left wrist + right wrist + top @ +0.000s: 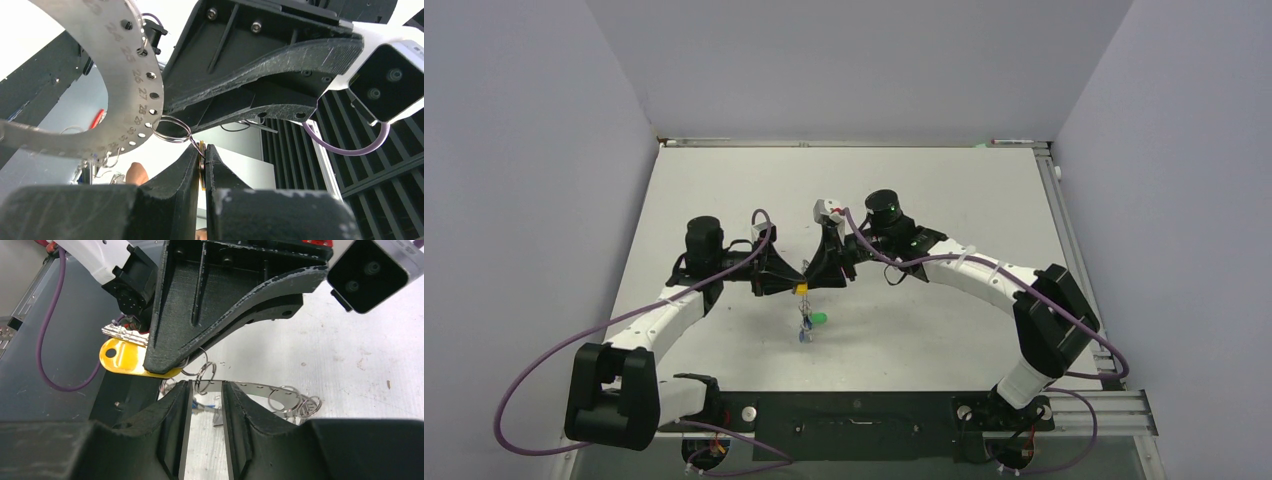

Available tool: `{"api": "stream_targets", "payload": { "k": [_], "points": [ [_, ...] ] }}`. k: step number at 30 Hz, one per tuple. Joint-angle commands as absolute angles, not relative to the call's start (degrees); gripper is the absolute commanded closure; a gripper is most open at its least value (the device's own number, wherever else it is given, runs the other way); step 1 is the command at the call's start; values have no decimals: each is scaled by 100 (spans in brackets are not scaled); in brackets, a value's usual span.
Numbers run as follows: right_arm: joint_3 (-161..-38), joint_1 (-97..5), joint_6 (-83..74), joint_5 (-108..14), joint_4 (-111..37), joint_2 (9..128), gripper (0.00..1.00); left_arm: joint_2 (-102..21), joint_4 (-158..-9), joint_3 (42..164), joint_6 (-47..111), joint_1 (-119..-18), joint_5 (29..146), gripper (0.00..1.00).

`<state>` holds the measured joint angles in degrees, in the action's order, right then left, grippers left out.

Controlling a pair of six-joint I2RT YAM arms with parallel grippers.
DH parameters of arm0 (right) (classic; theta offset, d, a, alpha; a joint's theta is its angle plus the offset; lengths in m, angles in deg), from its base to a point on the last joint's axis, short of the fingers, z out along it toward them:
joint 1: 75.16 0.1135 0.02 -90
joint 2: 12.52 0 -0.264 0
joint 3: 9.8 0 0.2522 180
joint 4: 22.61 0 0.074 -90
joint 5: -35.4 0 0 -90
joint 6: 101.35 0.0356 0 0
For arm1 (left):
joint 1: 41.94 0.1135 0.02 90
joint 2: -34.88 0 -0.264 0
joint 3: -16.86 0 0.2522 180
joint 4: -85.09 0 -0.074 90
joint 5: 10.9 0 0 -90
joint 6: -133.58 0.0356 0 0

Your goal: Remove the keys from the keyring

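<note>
While the left gripper [203, 152] clamps the yellow key [122, 357], the keyring [117, 75] hangs in mid-air between both arms, its wire loop [205, 376] lying just ahead of the right gripper's [206, 387] parted fingers.

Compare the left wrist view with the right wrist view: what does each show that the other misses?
Only the left wrist view shows the engraved numbers beside the small holes on the flat grey metal keyring disc. There the yellow-headed key appears just edge-on, in the shut jaws of the left gripper. Only the right wrist view shows that key face-on, a flat yellow plastic head with a hole and a silver toothed blade, plus more wire loops further along the rim. Both share the disc and a wire split loop at its rim.
</note>
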<state>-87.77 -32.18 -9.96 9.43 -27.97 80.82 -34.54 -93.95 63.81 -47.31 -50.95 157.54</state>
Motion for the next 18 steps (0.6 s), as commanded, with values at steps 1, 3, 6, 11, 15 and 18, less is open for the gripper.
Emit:
{"api": "stream_targets", "payload": {
  "k": [1, 3, 6, 11, 15, 18],
  "points": [
    [-9155, -3093, -1559, 944, -3004, 8112, 71, -3291, -9710, 6508, -4712, -5125, 15918, 100],
    [-9211, -3074, -1588, 930, -3061, 8129, 73, -3313, -9714, 6516, -4704, -5125, 15915, 100],
    [-9274, -3077, -1658, 878, -3160, 8133, 73, -3321, -9714, 6517, -4699, -5129, 15917, 100],
    [-9401, -3061, -1854, 872, -3415, 8114, 92, -3330, -9715, 6499, -4686, -5126, 15900, 100],
    [-9406, -3074, -2180, 774, -3778, 8046, 95, -3334, -9727, 6544, -4673, -5096, 15916, 100],
    [-9295, -3167, -2072, 775, -3698, 7947, 95, -3340, -9732, 6569, -4639, -5028, 15905, 100]
  ]
}}
